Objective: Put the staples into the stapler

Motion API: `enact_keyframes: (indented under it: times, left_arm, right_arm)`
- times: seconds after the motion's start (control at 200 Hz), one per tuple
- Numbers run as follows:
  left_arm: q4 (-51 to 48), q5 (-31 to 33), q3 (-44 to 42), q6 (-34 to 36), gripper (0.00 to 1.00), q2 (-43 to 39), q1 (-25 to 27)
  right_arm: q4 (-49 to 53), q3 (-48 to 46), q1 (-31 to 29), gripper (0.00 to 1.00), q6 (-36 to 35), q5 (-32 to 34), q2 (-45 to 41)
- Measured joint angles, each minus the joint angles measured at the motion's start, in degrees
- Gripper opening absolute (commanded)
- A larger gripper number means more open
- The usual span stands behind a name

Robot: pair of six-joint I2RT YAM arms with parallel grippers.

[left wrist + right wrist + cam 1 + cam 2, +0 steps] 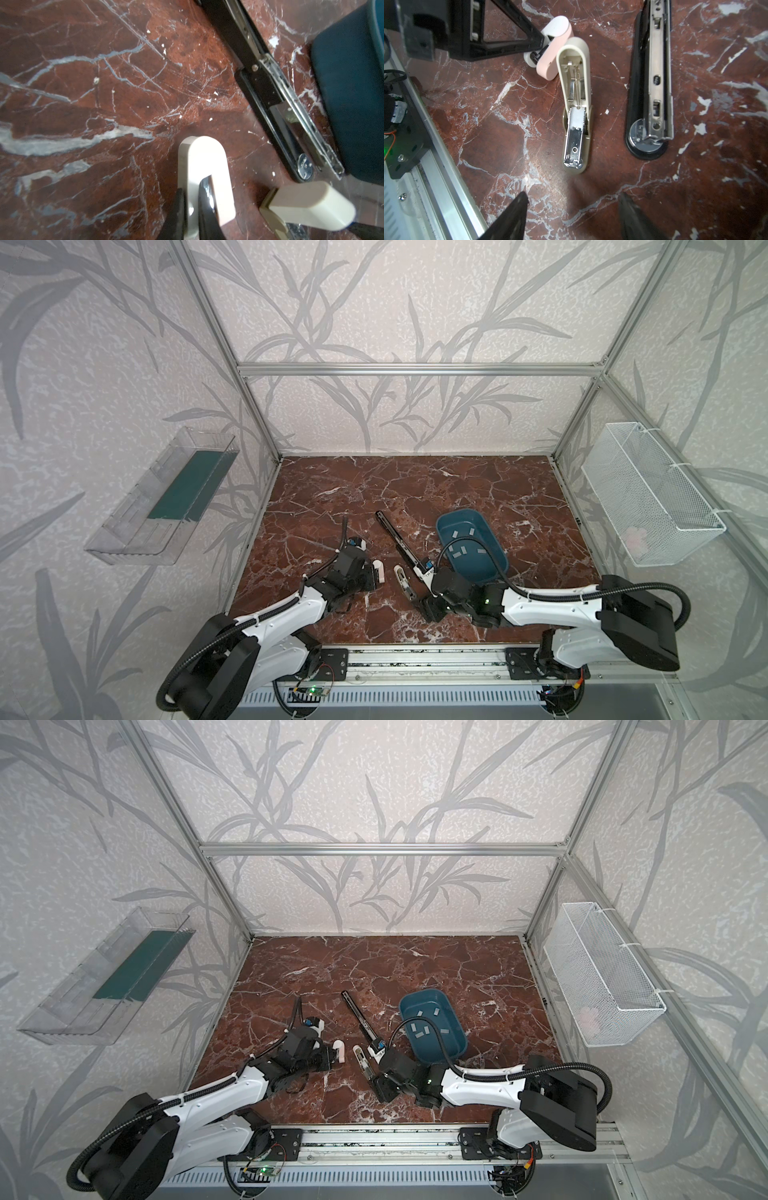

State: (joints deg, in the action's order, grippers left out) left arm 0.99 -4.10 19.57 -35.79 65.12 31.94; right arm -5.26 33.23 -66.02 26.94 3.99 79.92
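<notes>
Three staplers [576, 116] (pink stapler [556, 41] in jaws)

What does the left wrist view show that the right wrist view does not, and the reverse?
Only left wrist: the blue tub. Only right wrist: the metal magazine inside the beige stapler, the aluminium rail and the open right tool. Both: the pink stapler held in the shut left tool, the beige stapler, the long black stapler and the marble table.
</notes>
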Motion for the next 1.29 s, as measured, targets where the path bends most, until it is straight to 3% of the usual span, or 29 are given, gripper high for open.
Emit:
enact_keyframes:
  times: [0.3, 0.455, 0.57, 0.86, 1.035, 1.295]
  left_arm:
    - [2.01, 0.28, 1.07, 0.00, 0.14, 2.93, 0.31]
    - [2.25, 0.61, 1.07, -0.04, 0.11, 3.21, 0.33]
    - [3.69, 0.15, 1.05, -0.42, 0.00, 4.09, 0.33]
    - [6.91, -3.61, 1.07, -1.51, 0.00, 5.92, 0.37]
    - [-3.37, -2.34, 2.86, -1.27, 0.00, -0.85, 0.52]
    - [-15.06, 2.56, 4.35, -1.05, 0.00, -21.44, 0.57]
  right_arm:
    - [0.04, -0.63, -0.42, 0.69, 0.37, 0.02, -1.49]
    - [0.20, -0.63, -0.94, 0.69, 0.50, 0.04, -2.86]
    - [0.42, -0.72, -1.36, 0.69, 0.52, 0.24, -4.35]
    - [-1.22, -2.36, -2.01, 0.68, 0.52, 1.79, -7.85]
    - [-5.79, -4.50, -2.03, 0.68, -3.06, 3.39, -10.19]
    - [-15.30, -2.10, -5.62, 0.69, -16.59, 7.82, -7.96]
